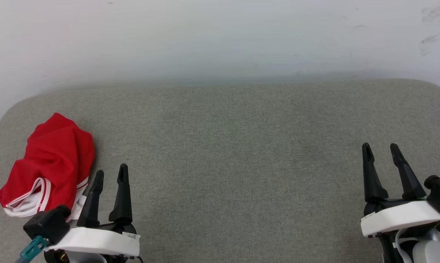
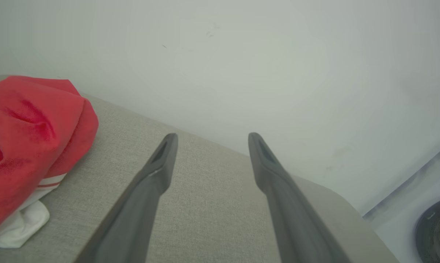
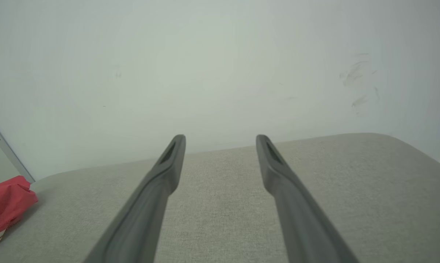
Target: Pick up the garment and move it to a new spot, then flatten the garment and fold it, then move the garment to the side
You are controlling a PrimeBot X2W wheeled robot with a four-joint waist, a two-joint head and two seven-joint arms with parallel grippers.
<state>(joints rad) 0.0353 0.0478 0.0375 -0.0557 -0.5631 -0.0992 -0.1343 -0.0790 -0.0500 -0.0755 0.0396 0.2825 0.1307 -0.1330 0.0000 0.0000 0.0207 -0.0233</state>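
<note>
The garment (image 1: 50, 164) lies bunched in a red heap on the left end of the grey padded surface (image 1: 234, 146), with white fabric and red-white striped trim showing at its lower edge. Its print is hidden in the folds. My left gripper (image 1: 111, 173) stands open just right of the heap, with nothing between its fingers. In the left wrist view the garment (image 2: 33, 138) sits left of the left gripper (image 2: 212, 140), apart from it. My right gripper (image 1: 380, 149) is open and empty at the far right. In the right wrist view the right gripper (image 3: 220, 142) points along the surface, and the garment (image 3: 6, 204) shows at the left edge.
A pale wall (image 1: 220, 40) rises directly behind the grey surface. The surface has rounded corners at the back left and back right. A dark round object (image 2: 437, 228) sits on the floor beyond the surface's edge in the left wrist view.
</note>
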